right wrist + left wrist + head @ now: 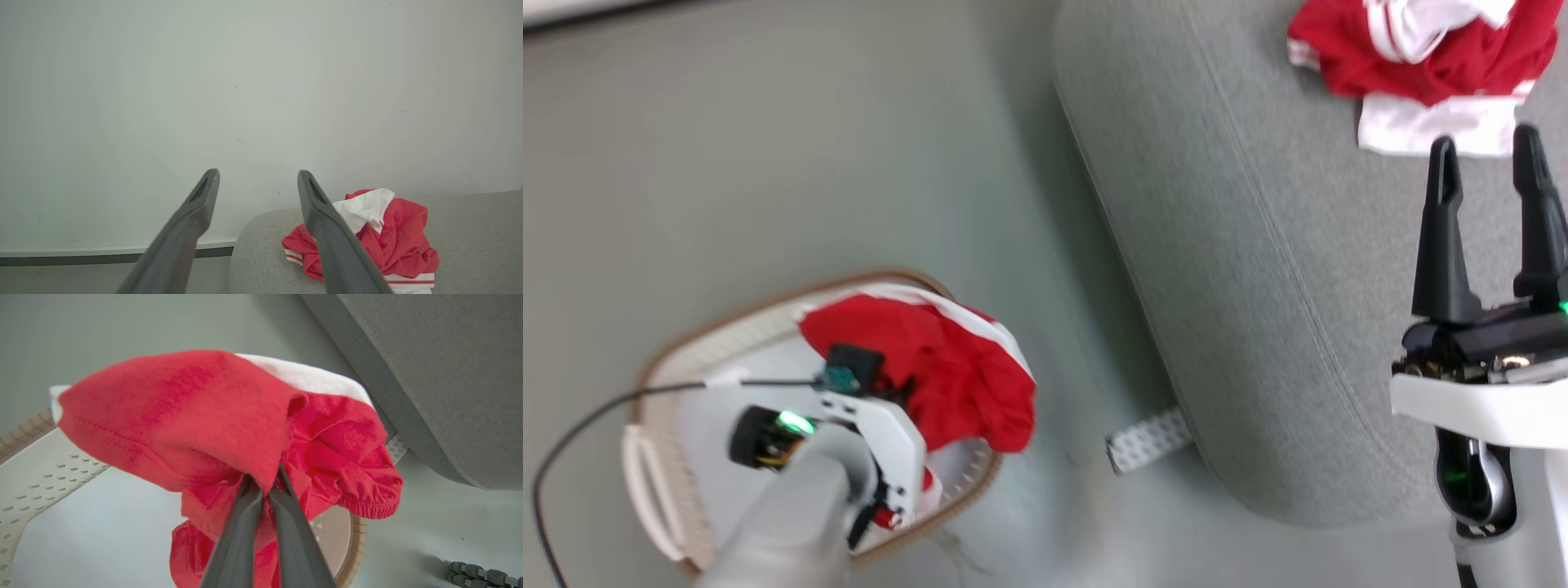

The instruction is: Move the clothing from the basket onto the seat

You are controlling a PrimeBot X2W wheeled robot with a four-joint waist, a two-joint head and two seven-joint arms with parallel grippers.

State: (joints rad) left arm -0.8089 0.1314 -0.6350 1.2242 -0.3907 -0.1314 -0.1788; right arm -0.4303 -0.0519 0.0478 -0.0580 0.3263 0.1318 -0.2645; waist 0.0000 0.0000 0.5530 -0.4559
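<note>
A red and white garment [947,367] is bunched over the white oval basket [686,359] with its brown rim, at the lower left of the head view. My left gripper [265,479] is shut on a fold of this red garment [229,420], lifting it above the basket floor [81,522]. A second red and white garment [1421,57] lies crumpled on the grey sofa [1241,245] at the upper right. My right gripper [1490,155] hovers open over the seat just short of that garment [388,237], nothing between its fingers.
Pale grey-green floor [768,147] surrounds the basket. A small perforated white strip [1147,439] pokes out from under the sofa's rounded edge. A black cable [596,416] runs from my left wrist across the basket. A pale wall [245,102] rises behind the sofa.
</note>
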